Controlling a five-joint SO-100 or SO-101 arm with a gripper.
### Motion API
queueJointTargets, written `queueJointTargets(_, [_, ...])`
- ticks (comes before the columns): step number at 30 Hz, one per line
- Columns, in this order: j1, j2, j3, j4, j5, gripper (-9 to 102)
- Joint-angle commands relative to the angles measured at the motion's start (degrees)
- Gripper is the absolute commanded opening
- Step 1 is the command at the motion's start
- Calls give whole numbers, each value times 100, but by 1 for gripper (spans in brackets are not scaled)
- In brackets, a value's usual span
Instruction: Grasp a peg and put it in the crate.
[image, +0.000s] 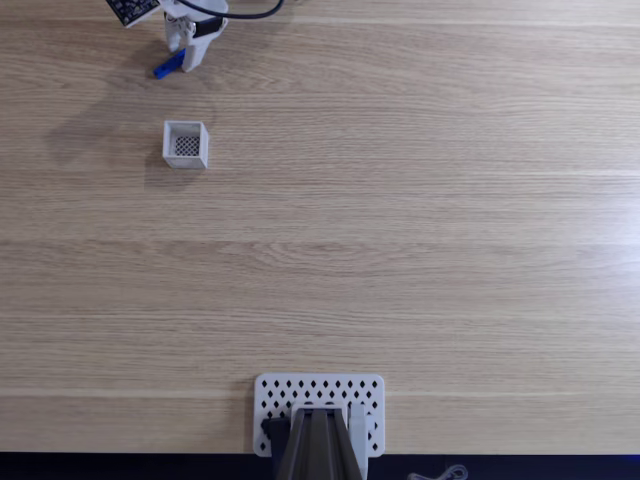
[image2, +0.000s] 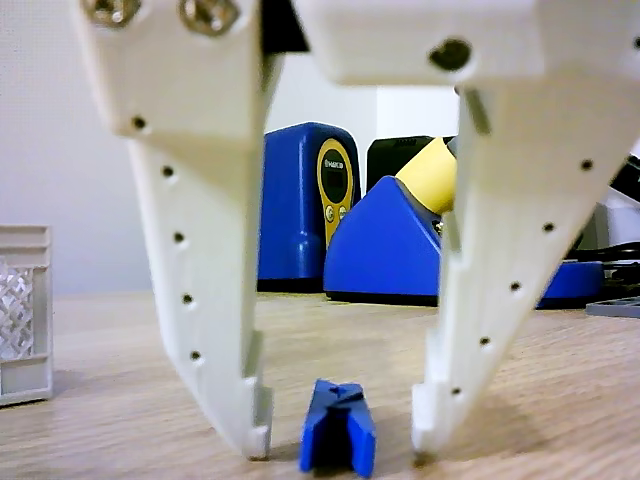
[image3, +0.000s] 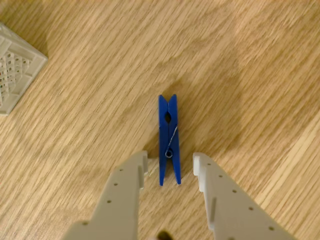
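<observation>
Grasp step: my white two-finger gripper (image3: 170, 167) is down at the wooden tabletop (image3: 260, 75), fingers spread, holding nothing, straddling the small blue plastic clothespin peg (image3: 169, 141); next I judge squeeze, lift, carry to the nearby small white open-top crate (image: 186, 144).

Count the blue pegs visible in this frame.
1. The peg lies flat on the table between the open gripper fingers, up and left of the crate in the fixed view. None appears inside the crate.
</observation>
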Motion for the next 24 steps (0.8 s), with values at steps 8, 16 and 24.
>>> queueJointTargets(8, [-18,387,-70,-114,-44,1])
queueJointTargets(16, [-18,387,-70,-114,-44,-1])
queueJointTargets(24, [-255,949,114,-633,9,-1])
